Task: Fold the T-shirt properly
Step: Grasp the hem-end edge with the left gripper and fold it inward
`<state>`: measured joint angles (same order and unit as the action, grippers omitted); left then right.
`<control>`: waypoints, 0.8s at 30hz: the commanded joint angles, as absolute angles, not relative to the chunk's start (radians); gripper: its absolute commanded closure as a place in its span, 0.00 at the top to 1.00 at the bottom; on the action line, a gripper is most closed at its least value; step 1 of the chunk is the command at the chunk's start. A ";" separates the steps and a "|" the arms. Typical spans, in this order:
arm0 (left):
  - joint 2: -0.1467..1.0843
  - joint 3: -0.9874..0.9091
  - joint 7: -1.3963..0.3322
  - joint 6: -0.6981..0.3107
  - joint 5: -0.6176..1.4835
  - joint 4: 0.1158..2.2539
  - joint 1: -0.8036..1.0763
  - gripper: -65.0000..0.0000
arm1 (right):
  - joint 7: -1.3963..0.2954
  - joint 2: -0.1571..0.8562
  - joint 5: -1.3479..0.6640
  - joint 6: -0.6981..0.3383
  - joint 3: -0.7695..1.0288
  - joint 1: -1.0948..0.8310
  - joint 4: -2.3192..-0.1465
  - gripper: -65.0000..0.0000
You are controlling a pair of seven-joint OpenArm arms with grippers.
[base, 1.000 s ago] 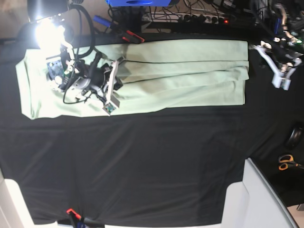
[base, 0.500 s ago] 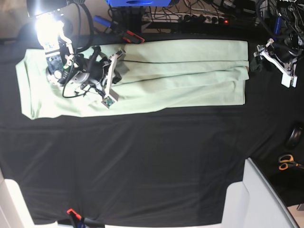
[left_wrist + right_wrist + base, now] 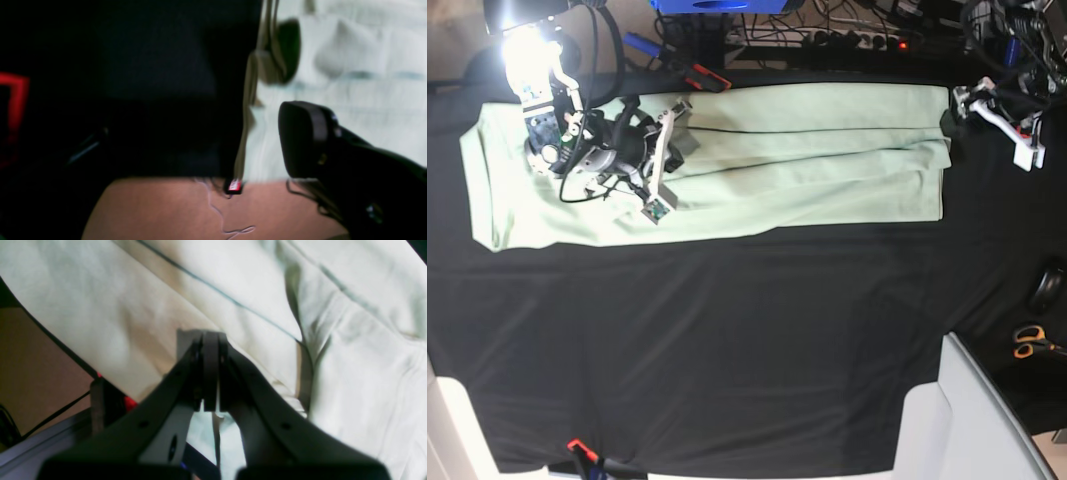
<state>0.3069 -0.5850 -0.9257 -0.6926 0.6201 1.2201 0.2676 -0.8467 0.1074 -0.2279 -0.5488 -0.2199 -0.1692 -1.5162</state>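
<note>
The pale mint-green T-shirt (image 3: 807, 160) lies folded into a long band across the far part of the black table cover (image 3: 727, 350). My right gripper (image 3: 677, 148) hovers over the shirt's left part. In the right wrist view its jaws are pressed together above the T-shirt (image 3: 350, 373) near a seam, and nothing shows between them. My left gripper (image 3: 955, 112) is at the shirt's right far corner. The blurred left wrist view shows a black pad (image 3: 300, 140) over the T-shirt (image 3: 367, 110), the jaws wide apart and empty.
A bright lamp (image 3: 527, 55) glares at the far left. A red clamp (image 3: 710, 77) grips the table's far edge, and cables and a power strip (image 3: 857, 38) lie behind it. Orange-handled scissors (image 3: 1030, 342) and a white surface (image 3: 987, 420) sit at the right.
My left arm has moved toward the far edge and in to the shirt's right corner, with its jaws spreading. My right arm has shifted slightly toward the far edge, still shut.
</note>
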 commanded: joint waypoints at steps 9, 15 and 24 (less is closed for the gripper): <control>0.309 -0.584 -0.914 -0.698 0.639 1.194 0.216 0.87 | -0.829 0.108 -0.237 -0.553 -0.219 -0.159 -1.534 0.00; 0.283 -0.584 -0.915 -0.698 0.644 1.201 0.209 0.87 | -0.829 0.108 -0.237 -0.553 -0.219 -0.159 -1.534 0.00; 0.269 -0.570 -0.917 -0.698 0.644 1.198 0.209 0.87 | -0.829 0.108 -0.237 -0.553 -0.219 -0.159 -1.532 0.00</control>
